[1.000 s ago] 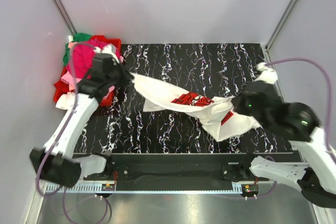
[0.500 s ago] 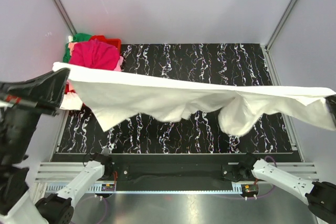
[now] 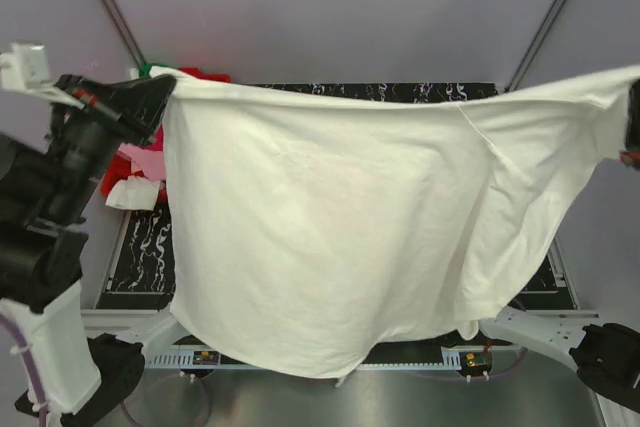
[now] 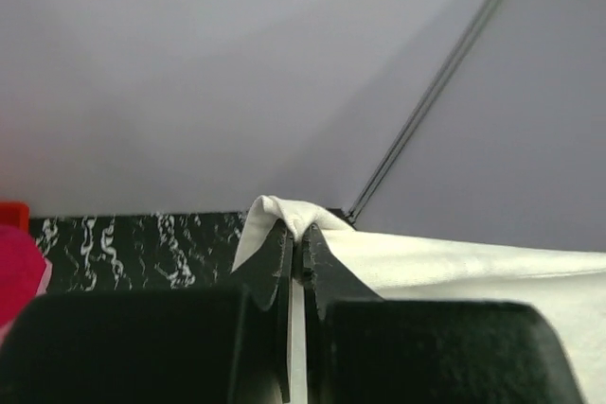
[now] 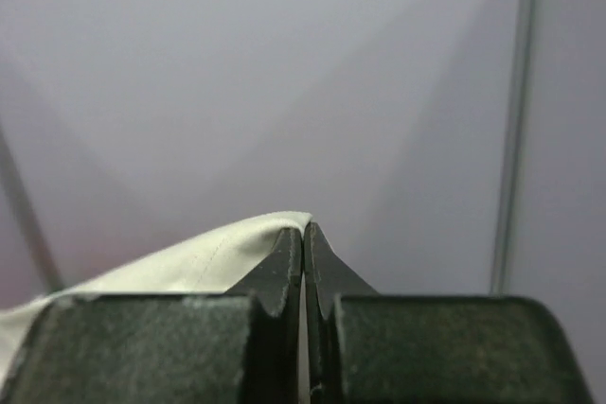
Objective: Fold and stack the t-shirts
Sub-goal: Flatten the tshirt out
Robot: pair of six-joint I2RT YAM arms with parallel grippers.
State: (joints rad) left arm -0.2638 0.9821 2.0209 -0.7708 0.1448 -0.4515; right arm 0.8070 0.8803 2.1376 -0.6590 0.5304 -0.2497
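The large white t-shirt [image 3: 340, 227] hangs spread like a curtain high above the table, stretched between both arms and hiding most of the table. My left gripper [image 3: 165, 87] is shut on its upper left corner; the left wrist view shows cloth [image 4: 284, 210] pinched between the fingertips [image 4: 298, 234]. My right gripper [image 3: 634, 97] is at the right frame edge, shut on the upper right corner; the right wrist view shows the white hem [image 5: 218, 253] at its closed tips [image 5: 303, 234]. Its print is hidden. Pink and white shirts [image 3: 135, 172] lie heaped at the left.
A red bin [image 3: 205, 74] peeks out behind the left gripper at the back left, with green cloth [image 3: 148, 69] beside it. The black marbled table [image 3: 140, 247] shows only at the edges. Grey walls and corner posts enclose the space.
Both arms have lifted the white shirt far up toward the camera. It went from a crumpled strip on the table to a taut, fully spread sheet hanging down.
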